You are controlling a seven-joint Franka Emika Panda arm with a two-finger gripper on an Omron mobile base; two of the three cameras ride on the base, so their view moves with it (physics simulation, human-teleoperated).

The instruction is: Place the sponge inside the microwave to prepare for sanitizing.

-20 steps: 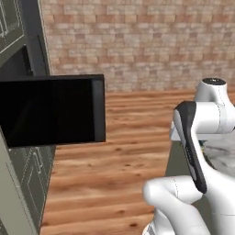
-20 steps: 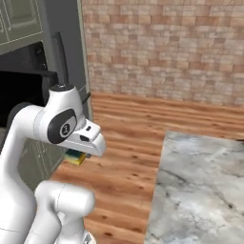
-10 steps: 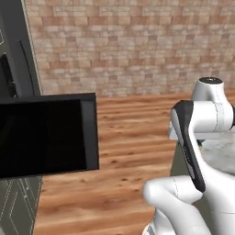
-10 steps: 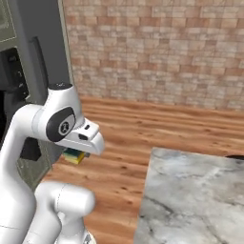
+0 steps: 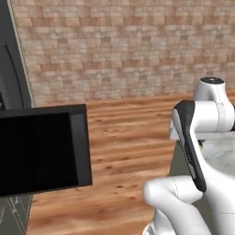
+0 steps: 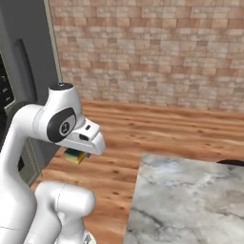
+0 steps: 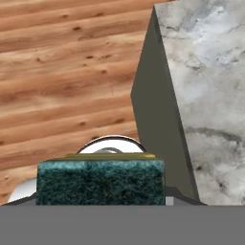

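1. My claw (image 7: pixel 100 198) is closed on the sponge (image 7: pixel 100 182). Hand view shows its dark green top filling the low middle, with a thin yellow edge above it.
2. Right base view: the sponge (image 6: pixel 75 156) is tucked under my wrist, yellow and green just peeking out, held up over the wood floor (image 6: pixel 157 128).
3. Pickup looks done, I judge. The sponge is off any surface and riding with me.
4. The microwave (image 5: pixel 9 114) is at the far left. Its black door (image 5: pixel 41 151) stands swung open, glossy panel facing the camera in the left base view.
5. The inside of the microwave is hidden from here, so I can't tell how the turntable sits.
6. The marble counter (image 6: pixel 190 200) is near right, its dark side panel showing in the hand view. A dark thing at its far right edge is too cropped to name.
7. Left to do: carry the sponge left past the open door, get it inside the cavity, set it down, let go.
8. Rough guess: about halfway, grasp finished, placement not yet started.
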